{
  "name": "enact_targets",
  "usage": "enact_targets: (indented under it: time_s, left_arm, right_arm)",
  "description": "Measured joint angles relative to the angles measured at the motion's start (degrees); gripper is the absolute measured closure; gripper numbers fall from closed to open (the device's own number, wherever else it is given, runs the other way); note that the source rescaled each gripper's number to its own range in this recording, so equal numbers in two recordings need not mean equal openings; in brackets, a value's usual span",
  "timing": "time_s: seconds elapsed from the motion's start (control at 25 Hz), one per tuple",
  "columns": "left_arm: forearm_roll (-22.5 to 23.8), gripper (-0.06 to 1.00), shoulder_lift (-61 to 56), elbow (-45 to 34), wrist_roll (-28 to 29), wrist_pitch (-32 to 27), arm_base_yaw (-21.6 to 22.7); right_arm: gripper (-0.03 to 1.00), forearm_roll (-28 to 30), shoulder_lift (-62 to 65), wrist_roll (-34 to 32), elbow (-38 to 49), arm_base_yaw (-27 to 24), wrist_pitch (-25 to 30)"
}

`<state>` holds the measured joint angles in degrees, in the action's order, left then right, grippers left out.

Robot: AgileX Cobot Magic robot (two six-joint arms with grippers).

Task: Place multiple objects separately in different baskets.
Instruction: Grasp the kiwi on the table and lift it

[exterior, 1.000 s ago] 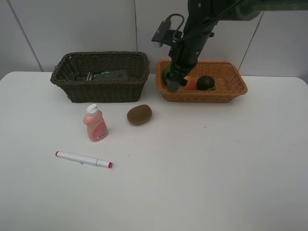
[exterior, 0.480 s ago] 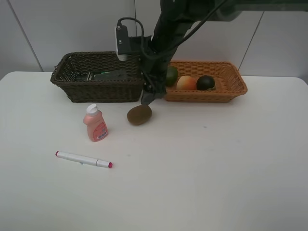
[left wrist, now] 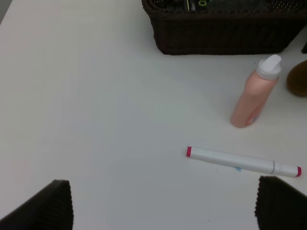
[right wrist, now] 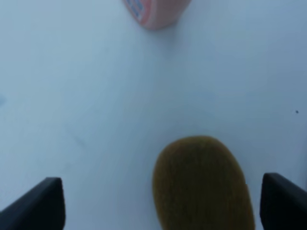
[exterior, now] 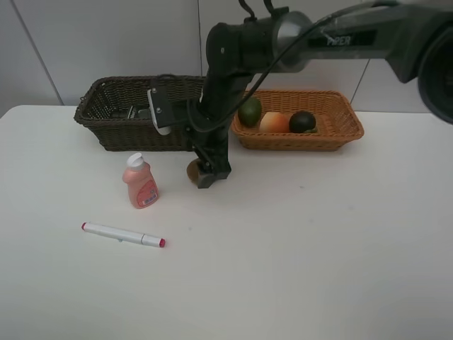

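My right gripper (exterior: 206, 176) is open and low over the brown kiwi (exterior: 192, 170), which lies on the table between its fingertips; in the right wrist view the kiwi (right wrist: 203, 184) sits between the open gripper (right wrist: 160, 205). The pink bottle (exterior: 140, 183) stands left of the kiwi, and the white marker (exterior: 122, 234) lies nearer the front. The dark brown basket (exterior: 106, 126) holds dark items (exterior: 161, 110). The orange-tan basket (exterior: 340, 127) holds a green fruit (exterior: 249, 112), an orange-red fruit (exterior: 274, 122) and a dark-green round fruit (exterior: 303, 122). My left gripper (left wrist: 165, 208) is open and empty, above the table short of the marker (left wrist: 242, 161) and bottle (left wrist: 252, 96).
The white table (exterior: 297, 248) meets a pale panelled wall behind both baskets. The right arm (exterior: 233, 64) reaches across in front of the gap between the baskets. The dark basket's wall (left wrist: 225, 33) and the kiwi's edge (left wrist: 298, 79) show in the left wrist view.
The right arm has swung left from the orange-tan basket and come down to the kiwi, its open fingers now on either side of it. The other objects have not moved.
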<state>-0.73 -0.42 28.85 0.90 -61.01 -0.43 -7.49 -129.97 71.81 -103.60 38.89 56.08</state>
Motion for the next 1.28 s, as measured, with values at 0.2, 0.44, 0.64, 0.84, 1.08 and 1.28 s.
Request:
enact_targets:
  time_s: [0.2, 0.44, 0.64, 0.84, 1.08, 1.28]
  left_arm:
    - [0.0, -0.06, 0.0, 0.0, 0.0, 0.0, 0.0]
    - [0.0, -0.06, 0.0, 0.0, 0.0, 0.0, 0.0]
    - [0.0, -0.06, 0.0, 0.0, 0.0, 0.0, 0.0]
    - [0.0, -0.06, 0.0, 0.0, 0.0, 0.0, 0.0]
    - [0.0, -0.06, 0.0, 0.0, 0.0, 0.0, 0.0]
    - [0.0, -0.06, 0.0, 0.0, 0.0, 0.0, 0.0]
  right_arm:
    - [0.12, 0.0, -1.5, 0.0, 0.0, 0.0, -2.0]
    - [0.16, 1.0, -2.8, 0.0, 0.0, 0.0, -5.8]
    - [0.16, 3.9, -3.4, 0.0, 0.0, 0.0, -6.5]
    - [0.16, 4.6, -4.3, 0.0, -0.1, -0.7, -6.7]
    - [0.16, 4.9, -5.3, 0.1, -0.1, -1.3, -7.2]
    - [0.16, 4.8, -5.3, 0.1, -0.1, -1.8, -7.5]
